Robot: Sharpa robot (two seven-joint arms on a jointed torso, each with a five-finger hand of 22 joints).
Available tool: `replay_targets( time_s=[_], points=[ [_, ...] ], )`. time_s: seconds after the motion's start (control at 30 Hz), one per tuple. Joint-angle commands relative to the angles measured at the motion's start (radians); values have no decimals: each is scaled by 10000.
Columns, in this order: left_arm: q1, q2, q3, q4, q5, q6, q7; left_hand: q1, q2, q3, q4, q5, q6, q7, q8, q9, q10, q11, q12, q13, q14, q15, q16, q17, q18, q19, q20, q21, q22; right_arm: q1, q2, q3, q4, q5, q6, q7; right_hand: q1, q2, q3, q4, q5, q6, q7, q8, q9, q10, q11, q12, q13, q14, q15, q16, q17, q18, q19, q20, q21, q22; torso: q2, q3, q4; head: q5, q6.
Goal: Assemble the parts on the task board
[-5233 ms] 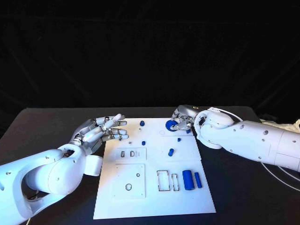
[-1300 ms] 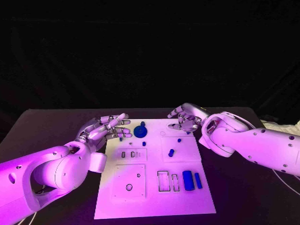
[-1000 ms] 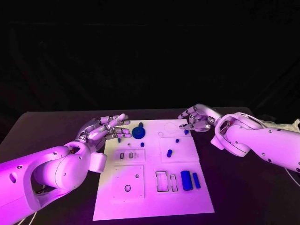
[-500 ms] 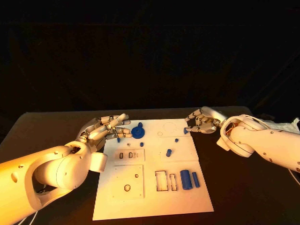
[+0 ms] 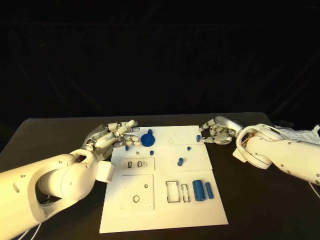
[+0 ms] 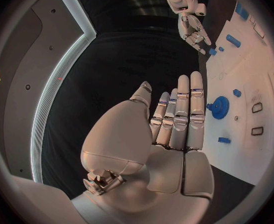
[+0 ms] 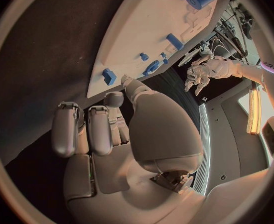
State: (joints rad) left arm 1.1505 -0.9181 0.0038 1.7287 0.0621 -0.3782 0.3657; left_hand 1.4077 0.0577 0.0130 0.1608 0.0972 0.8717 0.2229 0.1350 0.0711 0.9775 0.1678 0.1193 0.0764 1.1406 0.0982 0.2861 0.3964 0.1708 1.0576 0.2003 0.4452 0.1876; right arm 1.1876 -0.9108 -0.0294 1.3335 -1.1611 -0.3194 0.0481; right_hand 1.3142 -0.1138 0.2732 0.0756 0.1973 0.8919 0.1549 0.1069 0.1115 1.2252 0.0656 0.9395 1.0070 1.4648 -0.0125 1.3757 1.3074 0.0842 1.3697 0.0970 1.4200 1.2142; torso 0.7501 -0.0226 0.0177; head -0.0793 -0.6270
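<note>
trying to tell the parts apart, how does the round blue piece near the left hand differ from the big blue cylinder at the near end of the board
The round blue piece is a flat disc; the big blue cylinder is long and lies on its side. The round blue piece sits at the board's far end, close to the left hand; the big blue cylinder lies near the robot, beside a thinner blue cylinder. Both are blue, rest on the board, and neither is held.

A black table (image 5: 261, 200) before a dark backdrop (image 5: 160, 60), with perhaps crumpled pale wrapping (image 5: 303, 134) at its right edge.
</note>
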Motion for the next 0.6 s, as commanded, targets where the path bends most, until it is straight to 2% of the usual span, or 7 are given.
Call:
replay_targets(
  time_s=[0.03, 0.27, 0.6],
  points=[
    [-1, 15, 5, 10, 27, 194, 100, 60, 20, 11, -61, 56, -25, 80, -65, -2, -22, 24, -50, -10, -62, 18, -42, 10, 103, -91, -9, 33, 12, -20, 85, 0, -84, -183, 165, 83, 132, 0, -28, -37, -11, 100, 27, -37, -1, -32, -3, 17, 23, 542, 6, 6, 190, -95, 54, -15, 24, -6, 3, 8, 2, 3, -2],
    [-1, 26, 5, 15, 27, 200, 100, 60, 20, 11, -61, 56, -25, 80, -65, -2, -22, 24, -50, -10, -62, 18, -42, 10, 103, -91, -9, 33, 12, -93, 280, 1, -313, -234, 176, 66, 241, 92, 19, -92, -22, 184, 20, -21, 10, 9, -15, 69, 63, 544, -4, 8, 201, -95, 56, -22, 27, 0, 4, 10, 17, 13, -35],
    [-2, 37, 5, 13, 27, 205, 101, 60, 20, 11, -61, 56, -25, 80, -65, -2, -22, 24, -50, -10, -62, 18, -42, 10, 103, -91, -9, 33, 12, -142, 495, 1, -542, -312, 190, 38, 392, 225, 114, -195, -75, 374, 8, 19, 32, 72, -34, 134, 111, 552, -20, 24, 233, -103, 79, -37, 45, 38, 0, 10, 0, 16, -69]
  ],
)
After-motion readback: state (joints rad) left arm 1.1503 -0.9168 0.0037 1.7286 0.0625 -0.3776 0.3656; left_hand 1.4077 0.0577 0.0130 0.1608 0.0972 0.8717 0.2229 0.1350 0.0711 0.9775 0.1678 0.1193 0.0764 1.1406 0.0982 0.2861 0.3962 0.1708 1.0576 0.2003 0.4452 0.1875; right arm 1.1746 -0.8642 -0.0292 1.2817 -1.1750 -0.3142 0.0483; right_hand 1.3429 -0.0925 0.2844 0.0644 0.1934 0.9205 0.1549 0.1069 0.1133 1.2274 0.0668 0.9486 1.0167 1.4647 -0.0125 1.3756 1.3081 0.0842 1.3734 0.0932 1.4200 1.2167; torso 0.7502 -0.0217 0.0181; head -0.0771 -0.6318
